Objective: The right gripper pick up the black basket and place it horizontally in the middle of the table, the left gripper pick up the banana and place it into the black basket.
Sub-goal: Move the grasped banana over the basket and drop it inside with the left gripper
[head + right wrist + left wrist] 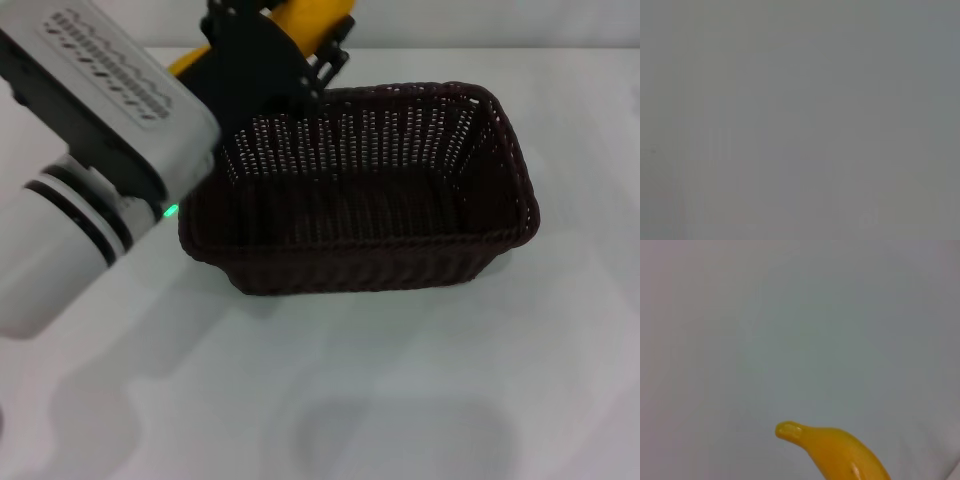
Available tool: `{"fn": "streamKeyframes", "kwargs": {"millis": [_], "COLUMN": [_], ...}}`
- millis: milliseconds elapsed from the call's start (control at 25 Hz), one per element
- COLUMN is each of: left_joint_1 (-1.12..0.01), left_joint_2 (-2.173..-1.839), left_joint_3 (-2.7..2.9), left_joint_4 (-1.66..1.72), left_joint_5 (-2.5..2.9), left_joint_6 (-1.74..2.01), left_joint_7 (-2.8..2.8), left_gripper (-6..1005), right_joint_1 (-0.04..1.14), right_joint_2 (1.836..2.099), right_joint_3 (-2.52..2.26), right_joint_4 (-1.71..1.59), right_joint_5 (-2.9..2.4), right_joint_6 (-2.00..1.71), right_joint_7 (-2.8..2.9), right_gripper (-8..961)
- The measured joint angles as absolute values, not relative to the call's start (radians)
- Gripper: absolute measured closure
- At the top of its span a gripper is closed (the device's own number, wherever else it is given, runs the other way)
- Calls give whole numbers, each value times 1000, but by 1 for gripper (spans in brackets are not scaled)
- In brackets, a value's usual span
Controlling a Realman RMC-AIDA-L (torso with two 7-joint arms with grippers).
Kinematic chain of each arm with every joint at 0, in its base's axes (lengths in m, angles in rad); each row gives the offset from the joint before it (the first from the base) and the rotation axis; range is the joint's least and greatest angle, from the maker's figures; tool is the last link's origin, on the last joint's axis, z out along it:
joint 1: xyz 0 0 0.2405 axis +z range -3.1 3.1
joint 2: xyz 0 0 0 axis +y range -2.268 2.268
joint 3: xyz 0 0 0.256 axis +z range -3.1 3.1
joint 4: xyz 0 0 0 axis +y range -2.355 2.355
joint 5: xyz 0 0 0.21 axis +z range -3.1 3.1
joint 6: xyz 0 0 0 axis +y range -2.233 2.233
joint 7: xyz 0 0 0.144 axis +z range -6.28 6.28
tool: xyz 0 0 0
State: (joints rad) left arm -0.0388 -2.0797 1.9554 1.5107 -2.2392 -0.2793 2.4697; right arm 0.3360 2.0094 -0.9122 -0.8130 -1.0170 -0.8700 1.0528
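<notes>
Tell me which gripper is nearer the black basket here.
Left. The left gripper holds the banana over the black basket's far-left corner; the right gripper appears in no view.

From my feed the black basket (400,250) is a very dark brown-black weave with slotted sides. The banana (840,452) is bright yellow, and the surface (450,400) is plain white.
</notes>
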Motion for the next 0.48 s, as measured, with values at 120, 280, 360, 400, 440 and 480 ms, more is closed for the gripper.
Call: {"fn": "streamKeyframes", "kwargs": {"millis": [120, 280, 360, 400, 440, 480], "left_joint_1": [-37, -15, -8, -5, -2, 2], "left_joint_2": [-2080, -2080, -2079, -2079, -2079, -2079], "left_joint_3": [1983, 2029, 2051, 2058, 2061, 2061], "left_joint_4": [1519, 1540, 1551, 1555, 1558, 1559], "left_joint_5": [-2236, -2239, -2238, -2237, -2237, -2238], "left_joint_6": [-269, -262, -248, -241, -236, -233], "left_joint_7": [2464, 2458, 2460, 2461, 2462, 2462], "left_gripper": [479, 465, 458, 455, 451, 448], "right_joint_1": [334, 330, 330, 330, 329, 329], "right_joint_2": [2009, 2009, 2009, 2009, 2009, 2009], "right_joint_3": [-914, -917, -918, -918, -918, -918], "right_joint_4": [-813, -813, -813, -813, -813, -813], "right_joint_5": [-1017, -1017, -1017, -1017, -1017, -1017], "right_joint_6": [-873, -876, -877, -880, -883, -885], "right_joint_7": [1053, 1052, 1052, 1052, 1052, 1052], "right_gripper": [113, 113, 114, 114, 116, 119]}}
